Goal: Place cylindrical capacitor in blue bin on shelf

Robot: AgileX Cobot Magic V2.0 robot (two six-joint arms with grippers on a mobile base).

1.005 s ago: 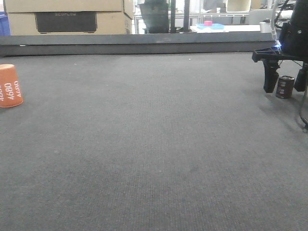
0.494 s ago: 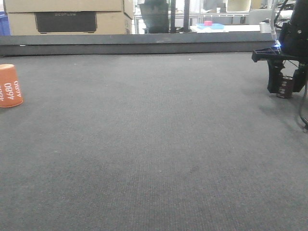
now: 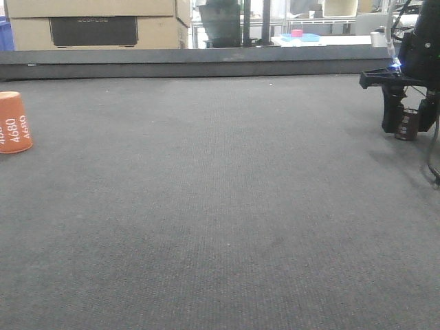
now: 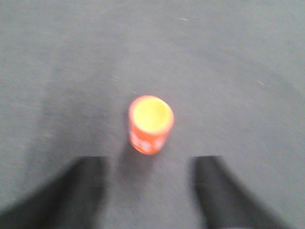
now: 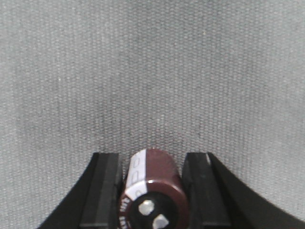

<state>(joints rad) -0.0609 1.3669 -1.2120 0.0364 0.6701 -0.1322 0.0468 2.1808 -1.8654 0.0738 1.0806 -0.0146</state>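
Note:
The cylindrical capacitor (image 3: 407, 125) stands on the grey mat at the far right, dark brown with a pale stripe. My right gripper (image 3: 410, 121) is down around it, one black finger pressed against each side. In the right wrist view the capacitor (image 5: 153, 183) fills the gap in the right gripper (image 5: 151, 161), both pads touching it. My left gripper (image 4: 148, 164) is open and empty above the orange tapered piece (image 4: 150, 125); that view is blurred. The orange piece marked 4680 (image 3: 14, 122) stands at the far left. A blue bin is partly in view at the far left edge.
A dark raised ledge (image 3: 192, 63) runs along the mat's far edge. Cardboard boxes (image 3: 96, 24) stand behind it at the left. A black cable (image 3: 433, 155) hangs by the right arm. Grey mat (image 3: 220, 206) spreads between the two objects.
My right gripper's fingers have closed in from either side onto the capacitor. Over the last half second nothing has moved.

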